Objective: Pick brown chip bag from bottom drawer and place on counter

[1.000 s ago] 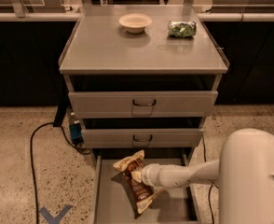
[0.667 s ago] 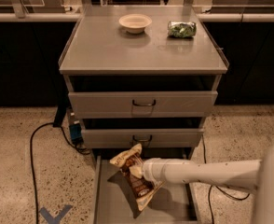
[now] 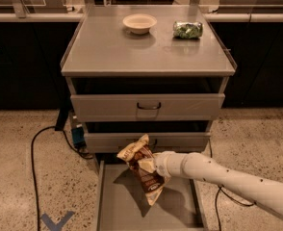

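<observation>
Brown chip bag (image 3: 148,186) diagonal in hand (image 3: 150,166)

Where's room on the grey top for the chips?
The flat grey metal counter is bare across its front half, up to the cream bowl and green and silver can crowding the back. The gripper holds the crinkled brown chip bag above the shallow grey bottom drawer.

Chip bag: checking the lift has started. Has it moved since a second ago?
Yes, up: the chip bag, held in the gripper, now overlaps the closed drawer front.
</observation>
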Robot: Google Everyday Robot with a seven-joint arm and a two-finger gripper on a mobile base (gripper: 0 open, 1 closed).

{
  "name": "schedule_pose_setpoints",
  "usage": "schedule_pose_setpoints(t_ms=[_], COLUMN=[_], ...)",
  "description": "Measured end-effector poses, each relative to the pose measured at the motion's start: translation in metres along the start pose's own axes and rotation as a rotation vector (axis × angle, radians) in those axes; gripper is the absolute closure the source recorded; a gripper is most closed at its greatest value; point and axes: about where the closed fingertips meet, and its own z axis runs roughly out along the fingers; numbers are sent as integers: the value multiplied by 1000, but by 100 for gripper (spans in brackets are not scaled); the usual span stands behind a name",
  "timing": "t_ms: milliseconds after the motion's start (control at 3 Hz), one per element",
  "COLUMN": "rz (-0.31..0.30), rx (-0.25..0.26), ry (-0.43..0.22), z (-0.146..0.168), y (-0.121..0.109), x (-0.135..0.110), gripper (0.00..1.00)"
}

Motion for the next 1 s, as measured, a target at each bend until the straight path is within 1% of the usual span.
schedule_pose_setpoints(t_ms=[333,667,1000], rz=[-7,-20,-10], rx=[-4,14,-5], ry=[2,-20,-84], z=[1,-11,-37], y=[1,-2,-6], x=[-4,-39,-89], gripper=[100,100,100])
